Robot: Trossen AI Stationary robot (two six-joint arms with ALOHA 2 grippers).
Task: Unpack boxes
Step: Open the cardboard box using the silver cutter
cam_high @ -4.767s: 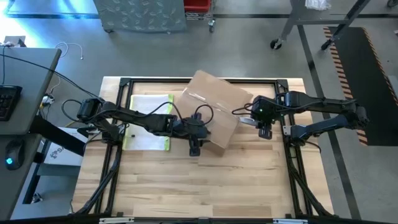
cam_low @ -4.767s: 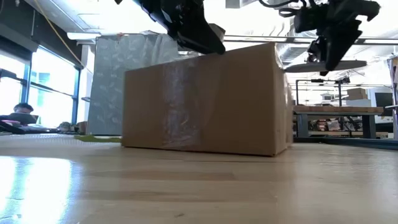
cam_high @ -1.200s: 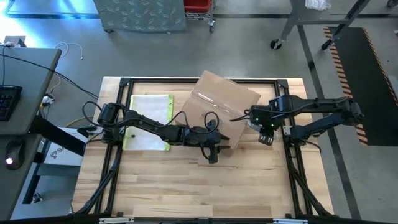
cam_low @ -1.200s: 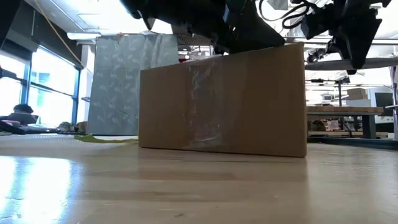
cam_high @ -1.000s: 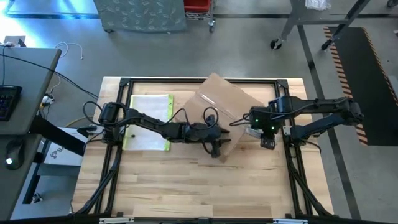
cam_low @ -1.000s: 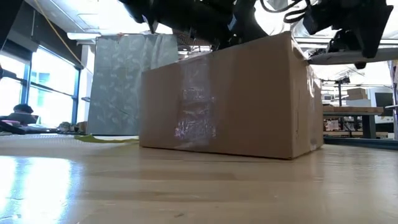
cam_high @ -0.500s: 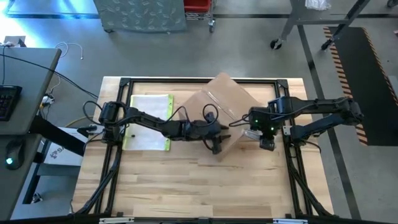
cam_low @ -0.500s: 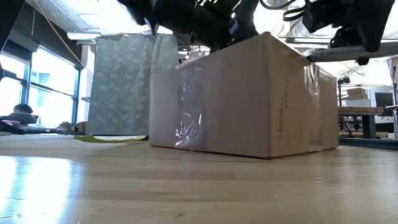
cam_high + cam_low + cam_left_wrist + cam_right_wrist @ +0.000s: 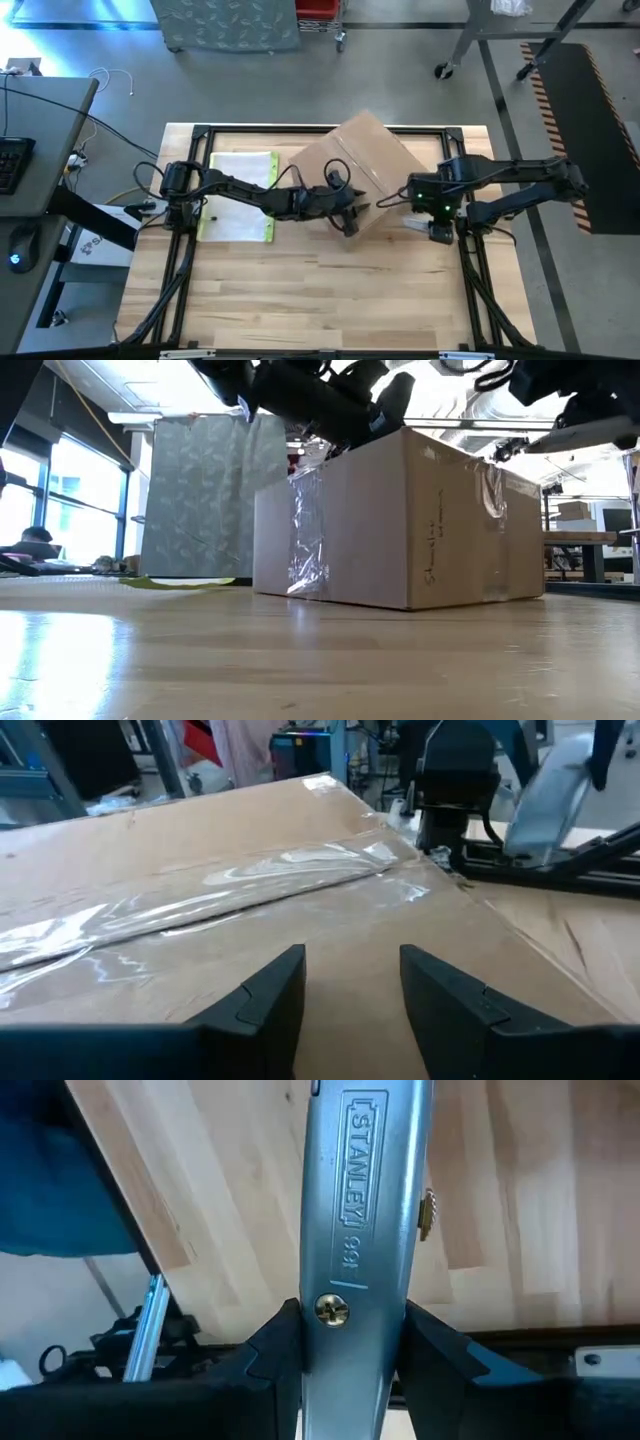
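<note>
one brown cardboard box (image 9: 352, 170) sits on the table (image 9: 320, 300). one flat clear sleeve with a yellow edge (image 9: 238, 196) lies beside it. one silver utility knife (image 9: 365, 1230) is clamped in the right gripper (image 9: 437, 228). two dark arms reach in, so two grippers: that one and the left gripper (image 9: 349, 224). two clear tape strips show on the box in the low view.

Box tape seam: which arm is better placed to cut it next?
Right, probably. Its tool is shut on the utility knife, beside the box. The left tool rests open on the box top, holding no blade.
</note>
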